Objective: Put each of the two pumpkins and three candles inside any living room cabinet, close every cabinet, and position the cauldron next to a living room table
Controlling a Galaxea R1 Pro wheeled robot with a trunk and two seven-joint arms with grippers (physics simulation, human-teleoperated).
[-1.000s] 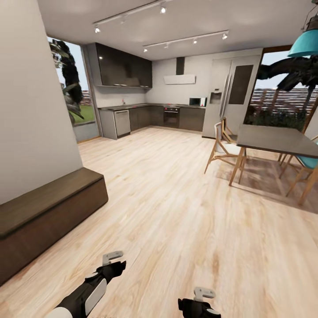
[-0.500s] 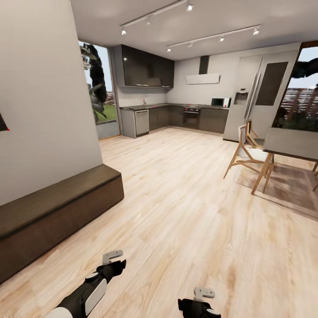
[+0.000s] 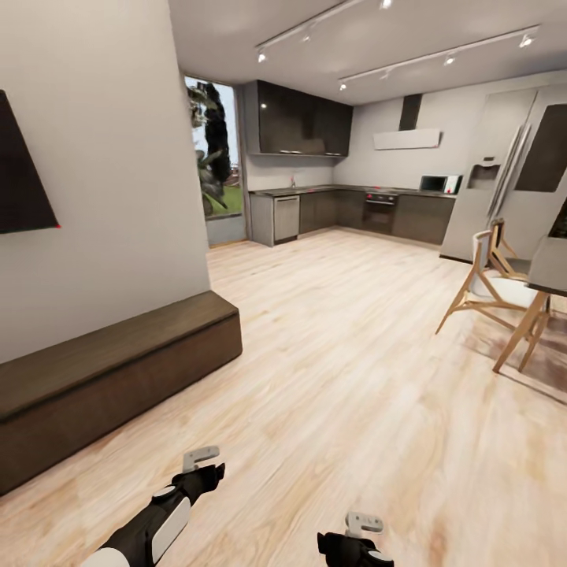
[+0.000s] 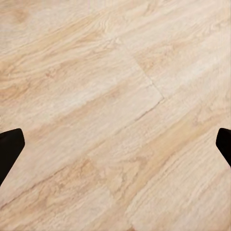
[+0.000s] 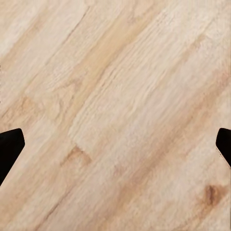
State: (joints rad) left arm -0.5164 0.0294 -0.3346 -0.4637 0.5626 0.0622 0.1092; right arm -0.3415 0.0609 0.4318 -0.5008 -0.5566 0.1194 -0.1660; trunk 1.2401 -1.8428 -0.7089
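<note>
**Reader:** What does the room look like from the head camera?

**Describer:** You face an open-plan room with a pale wood floor. Along the wall on your left runs a long, low dark-brown unit, the cabinet, with flat fronts all flush shut. Above it a dark panel hangs on the wall. Far ahead stands a kitchen with dark units. On your right are a wooden chair and the corner of a dining table.

**Reader:** And my hands?

**Describer:** Both hang low over bare floor. Your left gripper is spread wide, its dark fingertips at the edges of the wrist view with only planks between them. Your right gripper is the same, wide apart and carrying nothing.

**Reader:** Where are the pumpkins, candles and cauldron?

**Describer:** None can be pointed to here, nor the grey coffee table. The cabinet sits near you, on your left.

**Reader:** So how far along am I?

**Describer:** I would judge you in transit, empty-handed. Nothing visible confirms any item stowed or the cauldron placed, so treat all of that as unconfirmed. The one visible cabinet looks closed.
</note>
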